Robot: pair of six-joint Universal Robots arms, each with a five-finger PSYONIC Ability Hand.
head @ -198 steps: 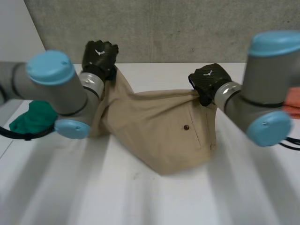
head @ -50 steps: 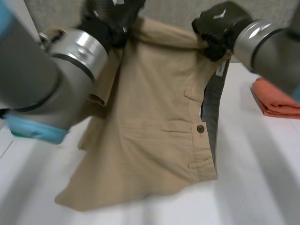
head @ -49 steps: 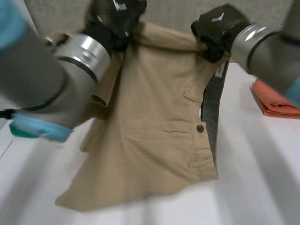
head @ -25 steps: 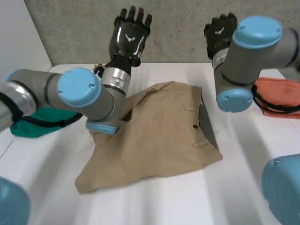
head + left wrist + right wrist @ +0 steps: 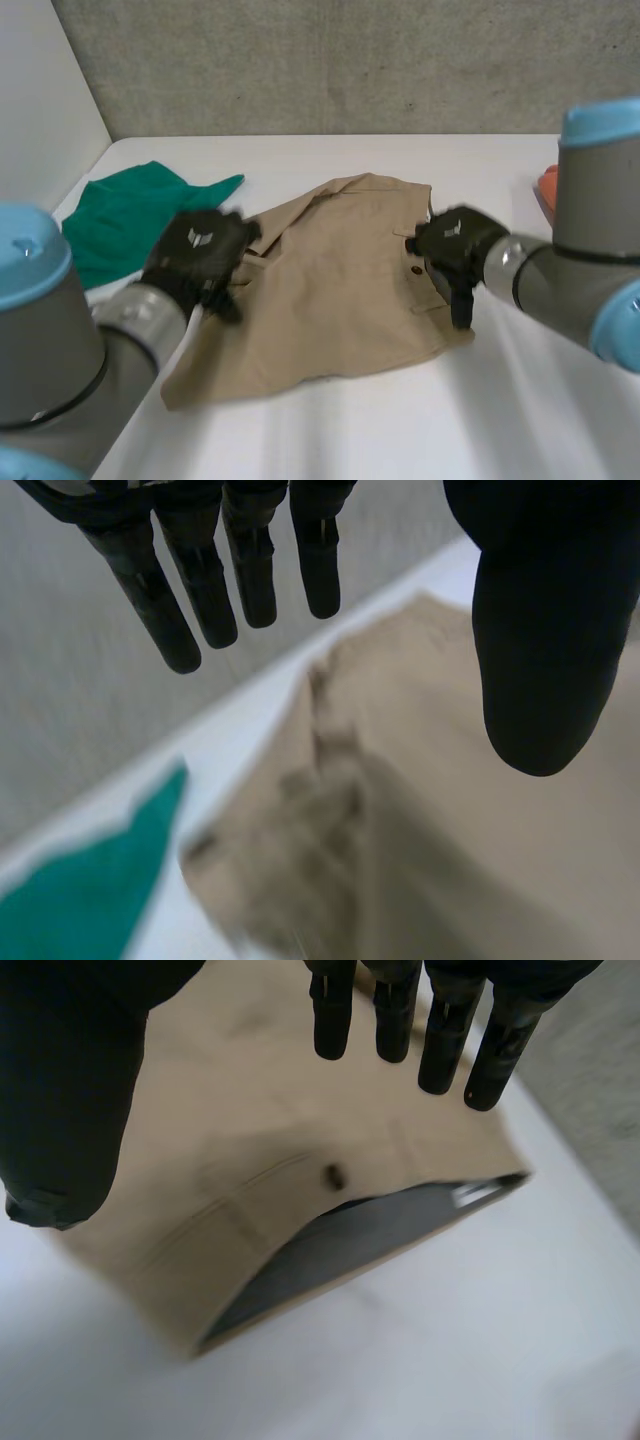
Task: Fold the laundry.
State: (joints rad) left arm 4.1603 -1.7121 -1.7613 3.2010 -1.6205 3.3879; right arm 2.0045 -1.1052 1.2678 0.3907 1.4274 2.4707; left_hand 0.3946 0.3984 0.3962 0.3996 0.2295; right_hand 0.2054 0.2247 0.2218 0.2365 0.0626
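Observation:
Tan shorts [image 5: 335, 285] lie spread on the white table [image 5: 400, 430], with a button [image 5: 416, 270] and pocket flap near their right edge. My left hand [image 5: 200, 255] hovers over the shorts' left edge, open, its fingers [image 5: 205, 580] straight and empty above the crumpled tan cloth [image 5: 430, 870]. At the right edge, my right hand [image 5: 450, 245] is open beside the button. Its straight fingers [image 5: 440, 1030] hang above the button [image 5: 330, 1173] and the dark inner lining [image 5: 350, 1250], holding nothing.
A green cloth [image 5: 125, 215] lies at the table's left, close to the shorts, and shows beyond the tan cloth as green cloth [image 5: 70, 910]. An orange cloth [image 5: 547, 187] peeks out behind my right arm. A grey wall [image 5: 350, 60] closes the back.
Both hands let go of the lifted shorts, which dropped flat on the table. Since half a second ago, both hands have come down from the back to the shorts' sides.

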